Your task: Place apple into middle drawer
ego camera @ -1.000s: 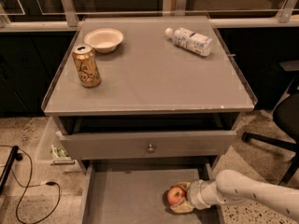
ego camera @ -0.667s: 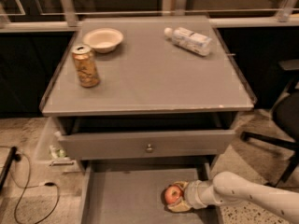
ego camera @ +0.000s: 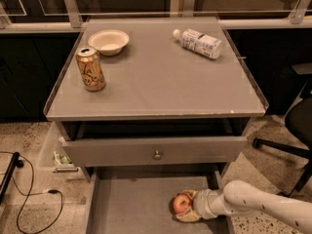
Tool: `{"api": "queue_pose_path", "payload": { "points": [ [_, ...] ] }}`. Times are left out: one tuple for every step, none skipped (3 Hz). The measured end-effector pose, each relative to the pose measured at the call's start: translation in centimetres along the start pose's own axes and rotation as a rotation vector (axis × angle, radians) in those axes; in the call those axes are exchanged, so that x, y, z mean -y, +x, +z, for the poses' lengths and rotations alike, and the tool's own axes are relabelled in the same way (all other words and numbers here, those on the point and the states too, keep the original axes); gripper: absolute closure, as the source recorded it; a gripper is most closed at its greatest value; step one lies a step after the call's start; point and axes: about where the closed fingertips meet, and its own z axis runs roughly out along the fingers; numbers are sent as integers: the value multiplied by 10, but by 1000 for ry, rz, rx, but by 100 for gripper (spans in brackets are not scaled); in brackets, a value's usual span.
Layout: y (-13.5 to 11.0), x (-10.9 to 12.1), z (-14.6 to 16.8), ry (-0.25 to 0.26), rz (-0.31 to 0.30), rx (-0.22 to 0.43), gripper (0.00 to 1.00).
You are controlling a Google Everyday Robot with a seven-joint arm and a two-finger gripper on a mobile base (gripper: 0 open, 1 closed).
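The gripper sits in the open drawer, entering from its right side. Its jaws clasp the apple low by the drawer's right wall. Placing looks nearly done; next, the jaws should open gently and back out without rolling the apple.

In the grey middle drawer the tan-and-white gripper sits at the red-orange apple, below a gold can, cream bowl and white-labelled bottle.
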Motion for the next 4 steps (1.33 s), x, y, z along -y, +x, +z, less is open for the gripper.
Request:
{"api": "queue_pose_path", "payload": {
  "points": [
    [0,0,0,0,0,0,58],
    [0,0,0,0,0,0,35],
    [0,0,0,0,0,0,11],
    [0,0,0,0,0,0,0]
  ]
}}
